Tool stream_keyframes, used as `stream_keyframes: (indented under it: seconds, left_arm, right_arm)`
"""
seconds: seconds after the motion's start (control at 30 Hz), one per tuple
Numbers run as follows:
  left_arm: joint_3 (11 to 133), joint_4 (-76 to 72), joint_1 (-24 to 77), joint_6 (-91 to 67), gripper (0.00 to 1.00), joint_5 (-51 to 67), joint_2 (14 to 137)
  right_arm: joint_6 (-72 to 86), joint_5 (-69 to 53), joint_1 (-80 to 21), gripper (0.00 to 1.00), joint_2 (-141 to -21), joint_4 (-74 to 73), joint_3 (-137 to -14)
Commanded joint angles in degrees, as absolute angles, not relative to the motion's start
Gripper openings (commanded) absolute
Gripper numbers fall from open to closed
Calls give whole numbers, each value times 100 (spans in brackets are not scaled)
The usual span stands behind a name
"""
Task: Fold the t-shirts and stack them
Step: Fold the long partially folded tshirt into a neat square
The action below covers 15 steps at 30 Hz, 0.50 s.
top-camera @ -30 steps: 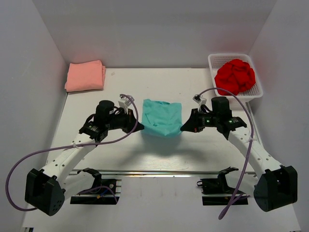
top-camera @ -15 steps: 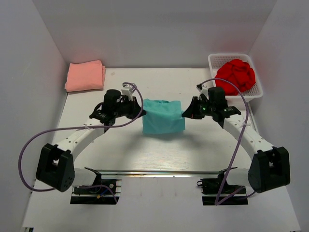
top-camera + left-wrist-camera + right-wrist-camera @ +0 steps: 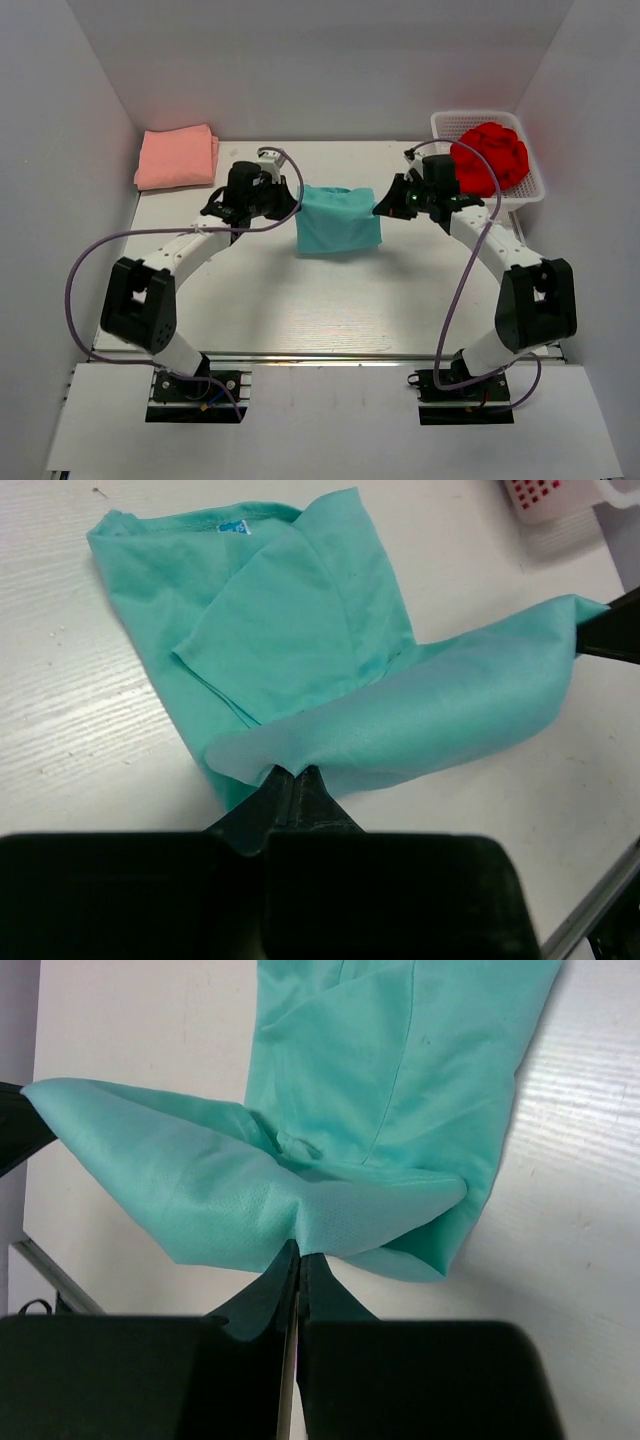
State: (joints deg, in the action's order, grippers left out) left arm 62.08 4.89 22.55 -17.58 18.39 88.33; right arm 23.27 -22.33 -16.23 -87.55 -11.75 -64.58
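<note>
Top external view: your left gripper (image 3: 291, 207) and right gripper (image 3: 378, 210) are each clamping opposite edges of the soft, creased teal t-shirt (image 3: 338, 222).

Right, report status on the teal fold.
Left claw, right claw: both shut on raised edge of teal t-shirt. Rest of it lying on table. Pink t-shirt, red t-shirt in basket: well apart, nothing blocking.

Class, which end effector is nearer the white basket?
Right. The right end effector sits close beside the basket; the left end effector is across the teal t-shirt.
</note>
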Motion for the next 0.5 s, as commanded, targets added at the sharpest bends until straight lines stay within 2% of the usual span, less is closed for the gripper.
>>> stream_keyframes:
  seconds: [0.0,0.13,0.27,0.4,0.43,0.47]
  left_arm:
    - [6722,466,2153,-1609,0,1723,9227]
    - [7127,414,1943,-1608,0,1644,9755]
    - [7794,203,1714,-1547,0,1696,10562]
    - [9267,141,1592,-1494,0,2135,11906]
    - [9594,384,1591,-1494,0,2205,12483]
    - [10189,500,1539,-1494,0,2119,12742]
  right_arm:
    - [2390,-2171,-1512,0,-9147,-923,-6908]
    - [2399,-2276,-1398,0,-9789,-923,-7470]
    - [2522,-2409,-1249,0,-10772,-923,-8538]
    - [2567,-2487,-1081,0,-11837,-888,-9648]
    - [2558,-2679,-1064,6,-12309,-957,-9911]
    - [2497,-2707,-1020,23,-12809,-862,-10723]
